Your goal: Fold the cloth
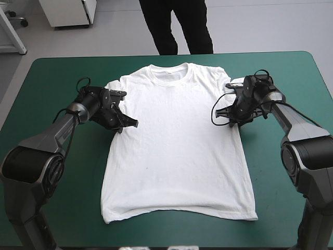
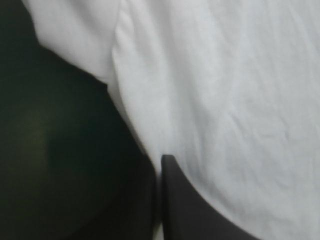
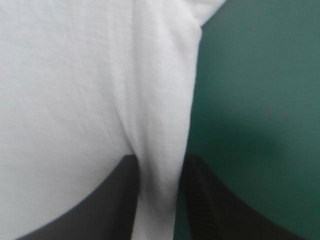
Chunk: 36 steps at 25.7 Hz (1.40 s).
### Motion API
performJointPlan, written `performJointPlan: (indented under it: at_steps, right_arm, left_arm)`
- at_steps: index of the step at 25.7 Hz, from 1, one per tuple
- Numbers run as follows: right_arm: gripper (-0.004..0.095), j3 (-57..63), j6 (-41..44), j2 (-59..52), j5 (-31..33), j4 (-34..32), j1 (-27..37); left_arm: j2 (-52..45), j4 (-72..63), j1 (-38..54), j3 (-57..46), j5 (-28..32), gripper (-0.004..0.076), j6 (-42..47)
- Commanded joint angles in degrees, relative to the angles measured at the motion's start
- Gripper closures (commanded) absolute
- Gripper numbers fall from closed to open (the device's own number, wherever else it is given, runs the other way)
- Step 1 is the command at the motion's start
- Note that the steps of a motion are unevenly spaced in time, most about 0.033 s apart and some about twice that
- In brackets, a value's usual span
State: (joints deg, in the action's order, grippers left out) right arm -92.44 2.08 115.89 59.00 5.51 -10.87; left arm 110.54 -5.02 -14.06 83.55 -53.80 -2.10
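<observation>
High view: T-shirt point(image 1: 177, 146) lay spread flat mid-table point(image 1: 52, 78), collar toward the far edge, no fold made yet. Left gripper point(image 1: 130, 124) and right gripper point(image 1: 221, 113) sat at its side edges under the sleeves.

Left wrist view: fingers nearly together, seemingly pinching the shirt's edge.

Right wrist view: fingers still closing on a ridge of fabric.

Judged: left grasp done, right gripper still closing, all folding left.
</observation>
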Motion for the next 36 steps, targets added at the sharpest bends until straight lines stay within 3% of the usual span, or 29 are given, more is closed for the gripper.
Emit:
performJointPlan:
  at_steps: [1, 2, 13, 21, 23, 36]
  right_arm:
    - [0.0871, -0.3, -0.3, -0.6, 0.3, 2.4, -0.4]
    - [0.0924, -0.4, -0.7, -0.6, 0.6, 2.4, -0.4]
    - [0.0925, -0.4, -2.1, -9.0, 1.3, -0.2, -0.4]
    - [0.0925, -0.4, -1.7, -25.8, -3.6, -6.0, -0.4]
    - [0.0925, -1.0, -1.7, -29.2, -5.4, -6.7, -0.4]
    - [0.0925, -20.5, -1.7, -32.2, -1.4, -7.6, -0.4]
  left_arm:
    - [-1.0, -3.1, -0.7, 0.6, 1.4, 0.0733, 0.3]
    - [-1.0, -3.1, -0.7, 0.6, 1.4, 0.0733, 0.3]
    - [-4.9, -2.7, -0.6, 8.6, -1.2, 0.0733, -0.8]
    - [-16.4, 2.7, -0.6, 15.8, -2.7, 0.0733, -0.9]
    - [-19.7, 3.5, -0.6, 15.8, -1.7, 0.0733, -0.9]
    - [-32.4, 4.7, -0.6, 15.8, 8.7, 0.0733, -0.7]
